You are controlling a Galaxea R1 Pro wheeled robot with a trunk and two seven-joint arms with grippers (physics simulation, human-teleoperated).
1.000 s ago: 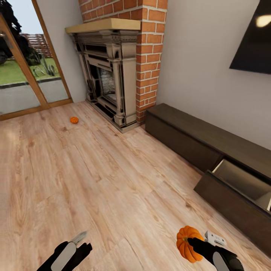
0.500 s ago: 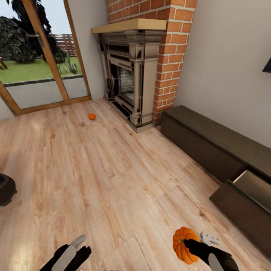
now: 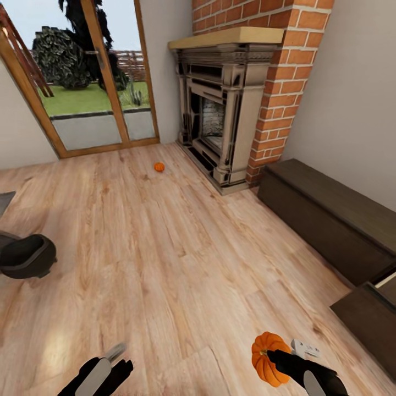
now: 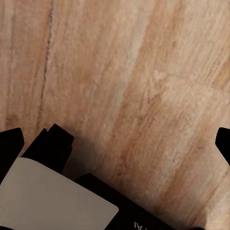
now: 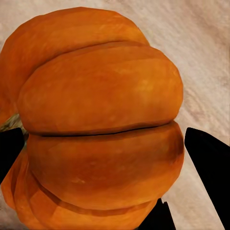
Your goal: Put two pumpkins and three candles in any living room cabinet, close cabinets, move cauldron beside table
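Orange pumpkins number two: one (image 3: 265, 357) is gripped in the right gripper (image 3: 276, 358) above the floor (image 3: 165, 264), another (image 3: 159, 166) sits near the fireplace (image 3: 225, 110). One dark cabinet (image 3: 330, 220) lines the wall. Left gripper (image 3: 120, 357): empty.

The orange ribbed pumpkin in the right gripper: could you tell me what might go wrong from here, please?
1. The orange ribbed pumpkin bulges well past the right gripper, so the hold may be shallow and it could slip out while the robot drives.
2. The dark-brown wooden cabinet has an open drawer front jutting over the floor near that arm; a turn could clip it.
3. The second small orange pumpkin might roll if nudged.
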